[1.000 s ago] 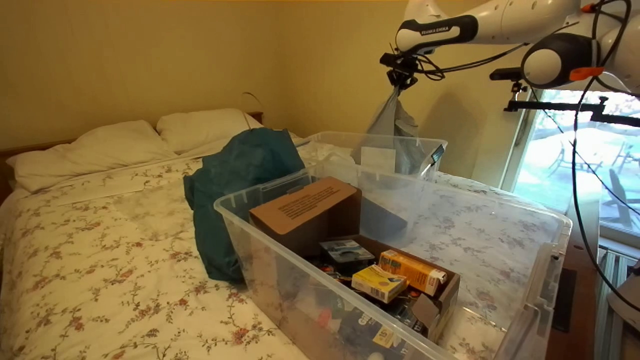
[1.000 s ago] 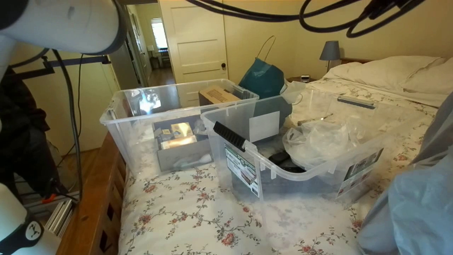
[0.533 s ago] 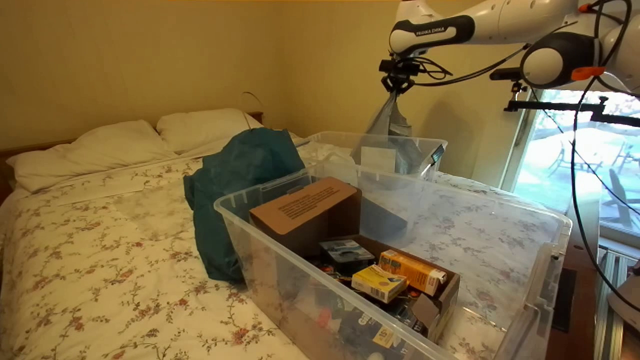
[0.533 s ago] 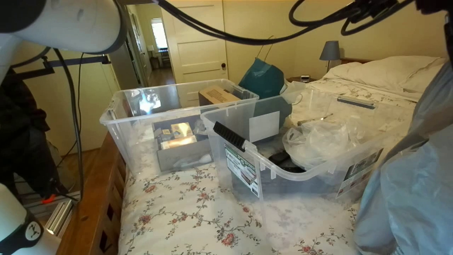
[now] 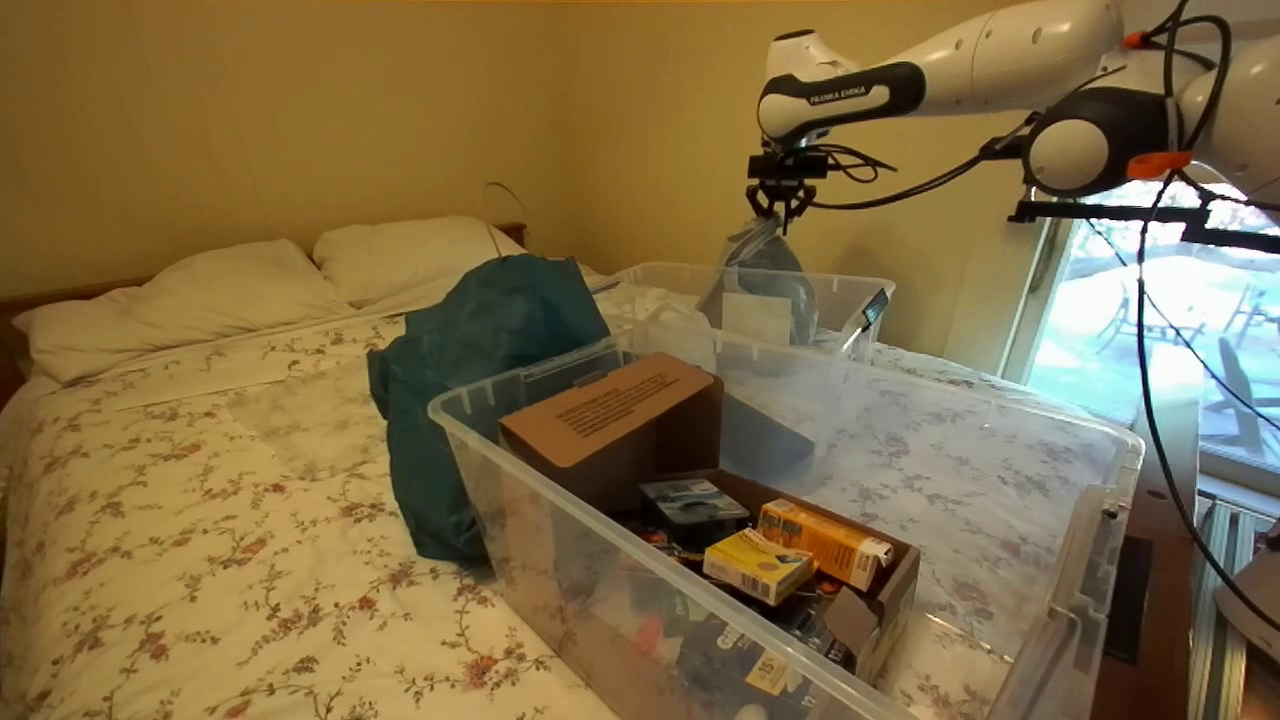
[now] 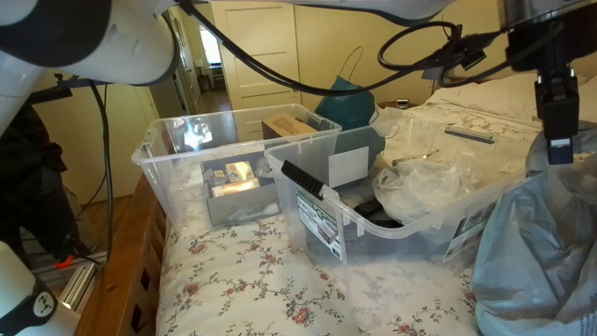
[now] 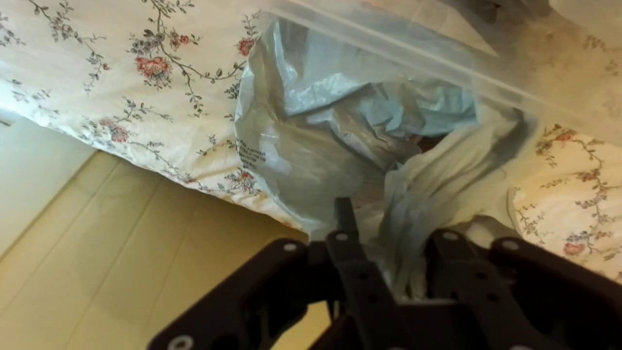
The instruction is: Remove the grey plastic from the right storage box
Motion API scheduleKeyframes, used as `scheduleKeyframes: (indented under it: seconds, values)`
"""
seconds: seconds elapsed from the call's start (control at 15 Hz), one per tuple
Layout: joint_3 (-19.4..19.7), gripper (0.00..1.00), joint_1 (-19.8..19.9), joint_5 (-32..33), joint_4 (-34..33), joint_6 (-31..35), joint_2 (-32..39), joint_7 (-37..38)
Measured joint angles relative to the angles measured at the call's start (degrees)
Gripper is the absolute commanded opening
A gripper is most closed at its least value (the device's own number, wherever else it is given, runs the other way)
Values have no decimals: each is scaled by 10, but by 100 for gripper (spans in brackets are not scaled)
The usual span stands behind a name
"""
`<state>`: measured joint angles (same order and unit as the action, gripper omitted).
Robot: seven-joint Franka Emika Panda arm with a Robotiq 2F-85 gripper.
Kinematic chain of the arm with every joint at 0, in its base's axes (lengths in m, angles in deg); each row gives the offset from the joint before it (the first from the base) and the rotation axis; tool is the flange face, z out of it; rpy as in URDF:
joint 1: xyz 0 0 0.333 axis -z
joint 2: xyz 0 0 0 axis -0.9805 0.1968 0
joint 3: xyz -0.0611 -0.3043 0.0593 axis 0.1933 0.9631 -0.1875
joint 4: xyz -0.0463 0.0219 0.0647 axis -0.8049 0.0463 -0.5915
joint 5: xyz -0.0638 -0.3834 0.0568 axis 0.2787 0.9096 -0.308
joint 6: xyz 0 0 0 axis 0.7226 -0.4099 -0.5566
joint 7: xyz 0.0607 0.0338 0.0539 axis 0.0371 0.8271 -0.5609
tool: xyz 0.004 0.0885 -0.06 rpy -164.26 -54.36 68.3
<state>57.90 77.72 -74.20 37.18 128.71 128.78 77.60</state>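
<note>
The grey plastic is a crumpled grey bag, seen in both exterior views (image 5: 765, 252) (image 6: 522, 266) and in the wrist view (image 7: 306, 165). It stands slumped on the bed just outside the right storage box (image 6: 401, 231), a clear box whose rim also shows in the wrist view (image 7: 427, 56). My gripper (image 5: 773, 217) is right above the bag. In the wrist view its fingers (image 7: 396, 221) stand apart, with a loose gathered strand of the bag between them. One fingertip (image 6: 559, 149) hangs over the bag's top in an exterior view.
A second clear box (image 5: 1000, 395) holds a cardboard box (image 5: 620, 410) and small packages. A teal bag (image 5: 470, 400) stands beside the boxes. White plastic bags (image 6: 424, 186) and black items lie in the right box. A wooden bed rail (image 6: 126, 261) runs along the bed.
My gripper has come down and slightly left in an exterior view, and its fingers have opened. The grey bag, stretched taut before, has sunk and its top has slumped.
</note>
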Motion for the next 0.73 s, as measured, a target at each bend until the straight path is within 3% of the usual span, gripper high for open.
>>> scheduleKeyframes:
  seconds: [0.33, 0.73]
  values:
    - [35, 96, 9, 13, -22, 3, -57, -46]
    - [-2, 100, 42, -68, -2, -2, -176, -154]
